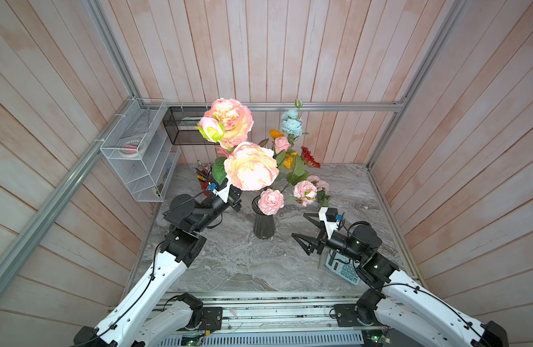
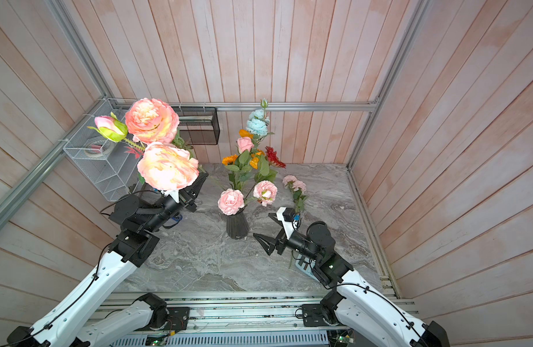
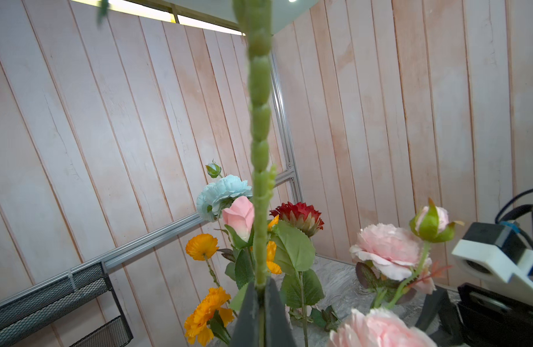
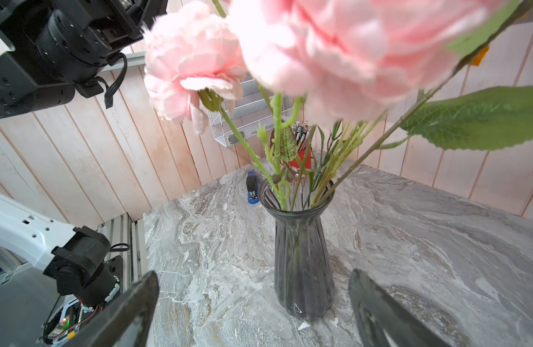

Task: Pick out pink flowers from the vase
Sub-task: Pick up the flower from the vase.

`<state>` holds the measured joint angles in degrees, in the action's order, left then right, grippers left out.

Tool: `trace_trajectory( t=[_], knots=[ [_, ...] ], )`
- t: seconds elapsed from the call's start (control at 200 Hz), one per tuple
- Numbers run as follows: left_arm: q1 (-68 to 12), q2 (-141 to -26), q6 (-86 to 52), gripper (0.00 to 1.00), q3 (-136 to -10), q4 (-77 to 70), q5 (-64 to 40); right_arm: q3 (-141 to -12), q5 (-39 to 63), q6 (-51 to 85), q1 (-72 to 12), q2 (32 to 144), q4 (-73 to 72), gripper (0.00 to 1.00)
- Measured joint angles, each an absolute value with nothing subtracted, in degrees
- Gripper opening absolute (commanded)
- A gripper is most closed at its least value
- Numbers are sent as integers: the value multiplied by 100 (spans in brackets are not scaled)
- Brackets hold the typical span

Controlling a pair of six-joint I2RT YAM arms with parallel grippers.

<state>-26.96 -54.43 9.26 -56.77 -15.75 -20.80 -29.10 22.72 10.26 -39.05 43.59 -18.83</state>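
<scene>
My left gripper (image 3: 260,285) is shut on the green stem (image 3: 259,150) of a pink flower spray. Its big coral-pink blooms (image 1: 250,166) (image 2: 167,166) and bud (image 1: 211,129) are lifted up and to the left of the vase. The dark ribbed glass vase (image 1: 263,223) (image 4: 301,255) stands mid-table and holds more pink flowers (image 1: 270,201) (image 2: 265,192). A pale pink stem (image 1: 319,183) lies on the table behind the right arm. My right gripper (image 1: 302,226) (image 4: 253,288) is open high above the table, to the right of the vase, holding nothing.
Orange marigolds (image 3: 202,246), a light blue bloom (image 1: 290,121) and a red bloom (image 1: 310,157) share the vase. A red pencil cup (image 4: 304,156) and blue stapler (image 4: 252,187) stand far left. A white wire rack (image 1: 139,150) and black mesh basket (image 1: 184,126) hang on the walls. A calculator (image 1: 343,270) lies under the right arm.
</scene>
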Motion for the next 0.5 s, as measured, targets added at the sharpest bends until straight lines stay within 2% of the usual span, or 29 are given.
trace_trajectory(
  t=[0.5],
  knots=[
    [-2700, -4532, 567, 0, -6445, 1090, -1055, -3667, 1868, 930, -4766, 4510, -1223, 98]
  ],
)
